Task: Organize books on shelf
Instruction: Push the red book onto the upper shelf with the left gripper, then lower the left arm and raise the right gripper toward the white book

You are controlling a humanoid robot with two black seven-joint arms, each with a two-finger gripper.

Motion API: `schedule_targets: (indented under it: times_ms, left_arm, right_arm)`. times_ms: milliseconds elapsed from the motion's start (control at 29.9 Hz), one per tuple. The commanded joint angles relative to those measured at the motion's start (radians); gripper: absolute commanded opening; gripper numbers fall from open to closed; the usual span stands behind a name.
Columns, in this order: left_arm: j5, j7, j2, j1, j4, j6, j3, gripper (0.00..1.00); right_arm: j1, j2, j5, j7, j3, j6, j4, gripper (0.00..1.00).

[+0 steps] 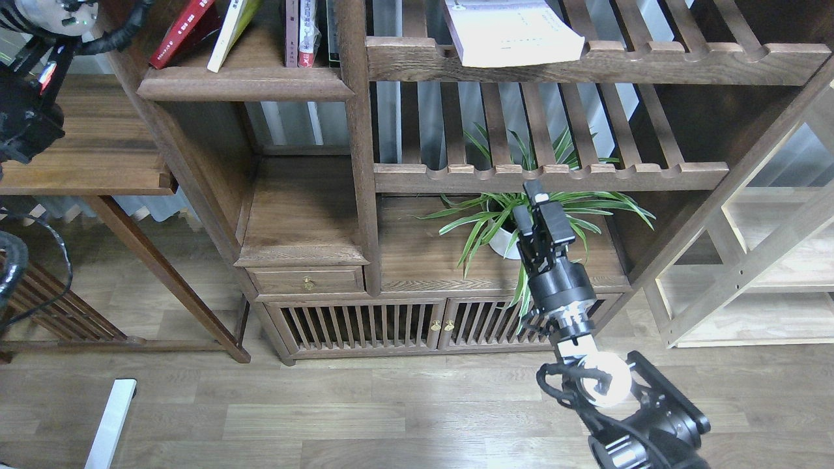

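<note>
Nearest the viewer, over the pale wood-plank floor (326,404), the robot's right arm rises from the lower right corner. Its right gripper (535,198) points up and away toward the bookcase, in front of a potted spider plant (515,221) on a lower ledge. The two fingers are parted and nothing shows between them, though they are dark and narrow against the leaves, so the gripper is open and empty.

At the far left edge, the left arm shows only as thick black housing and cables; its left gripper (26,130) cannot be made out well enough to say whether it holds anything.

Further up, the shelf (244,85), a solid dark plank with a rounded lip, carries a red book (186,29) and a yellow-green book (233,26). Both lean to the right, toward thin upright books (301,32) standing against the post.

Farthest up and right, a white book (515,32) lies flat on a slatted rack (599,62), its corner overhanging the rail, well apart from the shelf.

Judging by this, two books are shelved but slumped, and the white one likely remains to be moved.
</note>
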Motion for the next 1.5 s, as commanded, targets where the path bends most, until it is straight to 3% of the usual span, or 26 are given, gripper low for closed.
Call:
schedule_targets:
  times_ms: [0, 100, 267, 434, 602, 836, 1103, 1470]
  left_arm:
    - [-0.033, -0.039, 0.004, 0.012, -0.005, -0.012, 0.007, 0.87]
    - [-0.054, -0.080, 0.004, 0.011, -0.006, -0.068, 0.004, 0.98]
    - [-0.110, -0.134, 0.012, 0.011, -0.048, -0.205, -0.024, 0.98]
    - [-0.127, -0.143, 0.053, 0.012, -0.105, -0.268, -0.056, 0.99]
    - [-0.127, -0.160, 0.104, 0.017, -0.125, -0.500, -0.076, 0.99]
    - [-0.240, -0.156, 0.133, 0.052, -0.140, -0.500, -0.082, 0.99]
    - [-0.393, -0.159, 0.110, 0.184, -0.258, -0.500, -0.085, 0.99]
    - [-0.493, -0.154, 0.058, 0.429, -0.545, -0.500, -0.088, 0.98]
  right_arm:
    - [0.044, 0.001, 0.000, 0.001, 0.067, 0.000, -0.021, 0.83]
    - [0.046, 0.001, 0.006, 0.001, 0.094, 0.000, -0.021, 0.83]
    - [0.037, 0.000, 0.008, 0.002, 0.128, 0.000, -0.013, 0.83]
    - [0.040, -0.004, 0.009, 0.001, 0.130, 0.000, 0.034, 0.83]
    - [0.023, -0.028, 0.011, -0.001, 0.127, 0.000, 0.105, 0.83]
    - [0.015, -0.043, 0.012, -0.001, 0.127, 0.000, 0.160, 0.83]
    - [0.025, -0.045, 0.011, -0.007, 0.110, 0.000, 0.174, 0.80]
    - [0.092, -0.002, 0.008, -0.008, 0.059, 0.000, 0.180, 0.81]
